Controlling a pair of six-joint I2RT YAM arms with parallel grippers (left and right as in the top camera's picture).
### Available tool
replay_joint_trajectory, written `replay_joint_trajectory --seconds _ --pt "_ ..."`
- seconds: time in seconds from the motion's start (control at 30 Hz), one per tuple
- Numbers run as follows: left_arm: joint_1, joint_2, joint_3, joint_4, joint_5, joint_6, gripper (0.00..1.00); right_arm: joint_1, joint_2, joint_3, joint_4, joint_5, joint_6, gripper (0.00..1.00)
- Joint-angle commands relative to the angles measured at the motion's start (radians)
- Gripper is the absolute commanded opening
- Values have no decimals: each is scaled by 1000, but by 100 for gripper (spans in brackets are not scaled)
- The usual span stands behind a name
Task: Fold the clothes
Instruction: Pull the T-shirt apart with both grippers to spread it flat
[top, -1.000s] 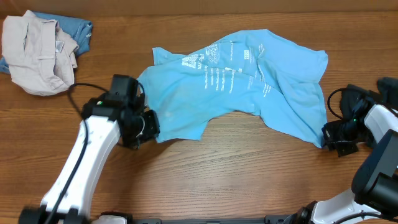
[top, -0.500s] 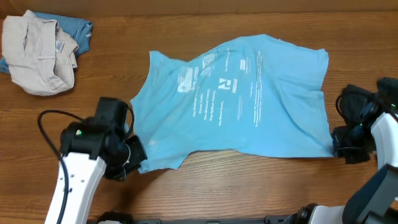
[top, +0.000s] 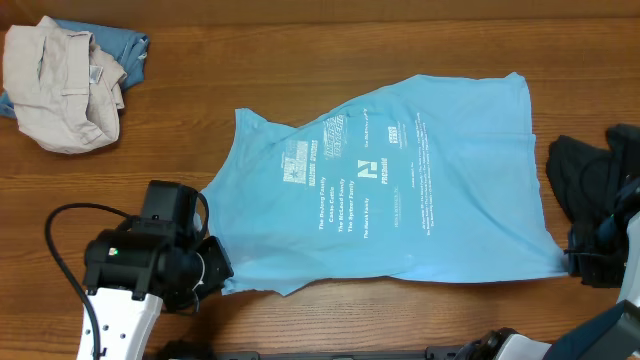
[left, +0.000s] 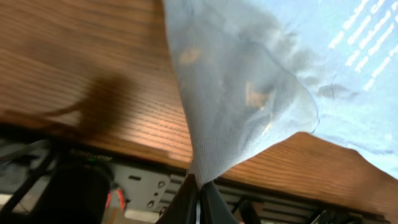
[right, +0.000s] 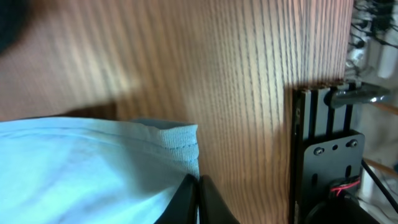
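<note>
The sky-blue T-shirt (top: 400, 190) is spread print-up across the middle of the wooden table (top: 330, 325). Its near left corner is pinched between the closed fingers of the left gripper (left: 199, 186), and its near right hem corner is clamped by the right gripper (right: 198, 185). A beige garment (top: 60, 85) is heaped at the far left.

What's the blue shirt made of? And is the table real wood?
The blue shirt looks like soft, thin knit cloth, probably cotton: matte, wrinkly, and light shows through it. The table looks like wood or wood-look laminate: brown, straight grain lines, slight sheen.
</note>
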Motion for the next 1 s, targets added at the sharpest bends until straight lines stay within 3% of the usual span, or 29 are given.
replay_joint_trajectory --seconds 0.0,0.17,0.33,0.53,0.7,0.97 --pt "-2 -10 -108 49 81 -12 4 -3 -24 56 -5 30 -16 4" --pt "-6 -11 -149 44 127 -8 4 -4 -24 57 -6 30 -11 4" --pt "-96 -13 -149 21 134 -29 4 -3 -24 93 -40 30 -11 4" --pt "-111 -13 -130 138 211 -27 4 -3 -24 161 -48 16 -13 4" --pt "-111 -9 -130 304 203 -28 6 -3 -24 161 55 -182 -83 4" --pt "-111 -8 -130 519 112 -28 4 -3 -24 160 151 -185 -70 4"
